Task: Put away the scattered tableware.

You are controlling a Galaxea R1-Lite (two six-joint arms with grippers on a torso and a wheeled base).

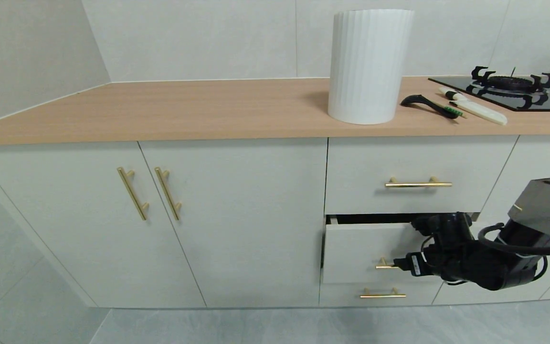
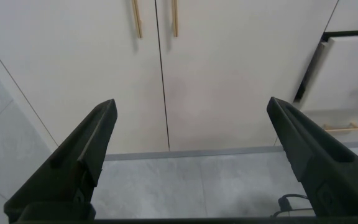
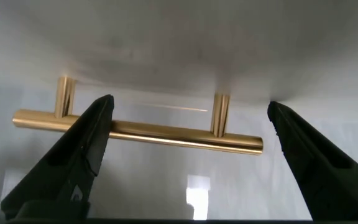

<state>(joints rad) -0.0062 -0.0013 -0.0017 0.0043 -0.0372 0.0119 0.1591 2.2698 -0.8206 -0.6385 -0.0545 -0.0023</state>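
On the wooden counter [image 1: 184, 107] lie a black peeler [image 1: 425, 102] and a white knife [image 1: 478, 111], just right of a tall white ribbed container [image 1: 369, 67]. A small green-handled tool [image 1: 454, 112] lies between the two. Below them the middle drawer [image 1: 365, 251] stands pulled out a little, with a dark gap above its front. My right gripper [image 1: 400, 265] is at this drawer's gold handle [image 1: 383, 265]. In the right wrist view the gold handle [image 3: 142, 130] lies across the gap of the open right gripper [image 3: 188, 106]. My left gripper [image 2: 190, 106] hangs open and empty, low before the cabinet doors.
A black gas hob [image 1: 518, 88] sits at the counter's far right. The top drawer [image 1: 418, 184] and bottom drawer [image 1: 382, 295] are closed. Two cabinet doors with gold handles [image 1: 151, 193] are on the left, above a grey tiled floor [image 2: 185, 186].
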